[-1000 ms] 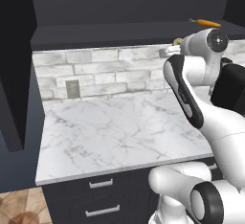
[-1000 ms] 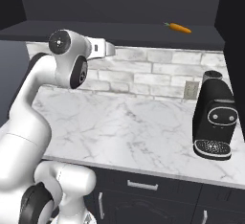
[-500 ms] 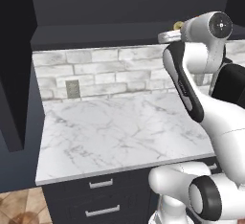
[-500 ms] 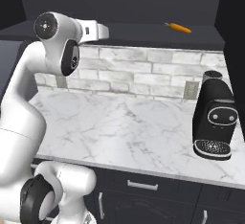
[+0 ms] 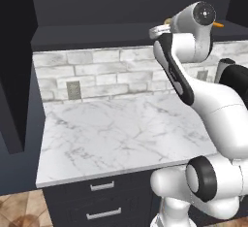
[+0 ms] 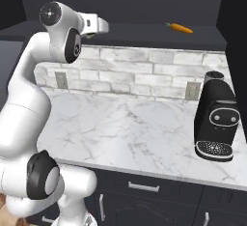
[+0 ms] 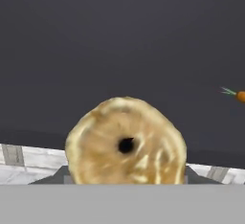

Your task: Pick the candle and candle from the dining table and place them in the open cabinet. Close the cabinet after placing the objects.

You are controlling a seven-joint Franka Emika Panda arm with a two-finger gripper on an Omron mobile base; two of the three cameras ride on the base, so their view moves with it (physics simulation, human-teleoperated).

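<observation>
Up at the open cabinet [image 6: 144, 29] shelf, gripper [image 6: 103, 25] pinching the squat golden candle [image 7: 126, 144], carrot [image 6: 180, 27] lying further right on the same shelf, coffee machine [image 6: 216, 123] on the counter below

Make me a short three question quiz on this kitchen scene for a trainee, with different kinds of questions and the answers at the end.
1. True or false: the coffee machine stands on the marble counter.
2. What lies on the dark cabinet shelf above the brick wall? A) apple B) carrot C) mug
3. Fill in: the gripper is closed on a squat golden-tan ____.

Key
1. True.
2. B, the orange carrot, toward the shelf's right in the right base view.
3. Candle, seen end-on in the hand view, raised to the level of the shelf.
</observation>
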